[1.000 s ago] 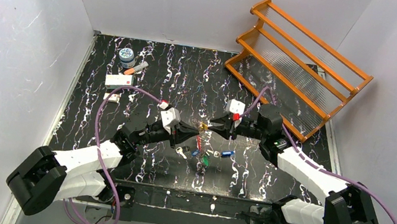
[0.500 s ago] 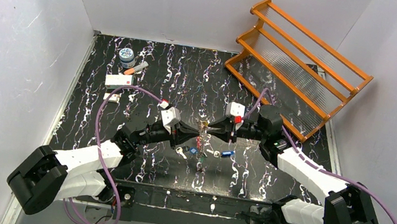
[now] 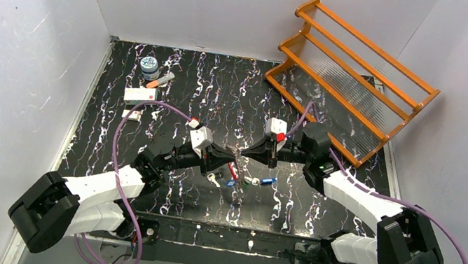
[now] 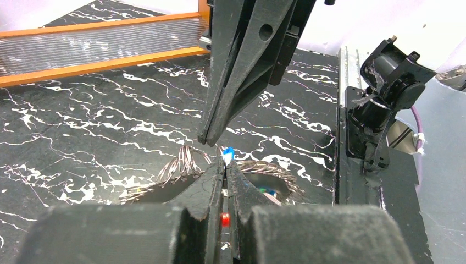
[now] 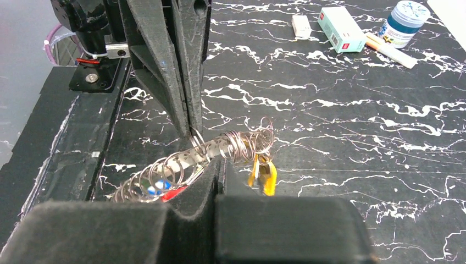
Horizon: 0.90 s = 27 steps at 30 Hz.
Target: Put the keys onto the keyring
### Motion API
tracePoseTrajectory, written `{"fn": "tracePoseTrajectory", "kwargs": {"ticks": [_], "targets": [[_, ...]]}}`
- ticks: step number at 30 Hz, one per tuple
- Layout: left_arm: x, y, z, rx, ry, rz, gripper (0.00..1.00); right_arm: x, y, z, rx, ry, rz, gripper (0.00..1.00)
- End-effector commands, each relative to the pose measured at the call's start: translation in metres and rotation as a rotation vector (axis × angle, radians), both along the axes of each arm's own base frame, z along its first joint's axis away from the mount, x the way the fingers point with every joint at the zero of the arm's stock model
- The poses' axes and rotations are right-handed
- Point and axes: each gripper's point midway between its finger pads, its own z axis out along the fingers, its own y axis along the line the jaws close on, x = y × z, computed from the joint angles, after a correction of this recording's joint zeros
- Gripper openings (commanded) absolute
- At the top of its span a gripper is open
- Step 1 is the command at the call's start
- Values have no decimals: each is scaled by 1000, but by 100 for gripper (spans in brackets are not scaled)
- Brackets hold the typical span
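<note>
Over the near middle of the black marbled table [image 3: 175, 80], the keyring [image 5: 236, 146] is held aloft by the left gripper [image 3: 233, 155], with the right gripper [image 3: 242, 153] shut and empty beside it. Loose keys [image 3: 213, 180] are scattered beneath. The far-right corner is occupied by an orange rack [image 3: 356, 59], and the table is enclosed by white walls [image 3: 19, 34].

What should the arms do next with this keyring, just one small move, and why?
Probably open the right gripper and lower it toward the blue-headed key. Only the left gripper seems shut on the keyring, so the right gripper is free, and that key lies loose on the table just below.
</note>
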Motion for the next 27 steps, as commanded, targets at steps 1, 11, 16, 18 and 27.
{"fn": "tracePoseTrajectory", "kwargs": {"ticks": [1, 11, 16, 18, 27], "targets": [[-5, -3, 27, -58, -73, -33, 0, 4, 7, 21, 61, -41, 32, 1], [-10, -6, 27, -54, -74, -71, 0, 8, 14, 27, 92, -48, 59, 1], [-10, -6, 29, -56, -78, -74, 0, 7, 18, 20, 79, -9, 98, 1], [-11, -7, 29, -56, -79, -78, 0, 8, 19, 19, 77, 6, 101, 1], [-12, -9, 26, -48, -67, -98, 0, 12, 24, 24, 96, 36, 113, 2]]}}
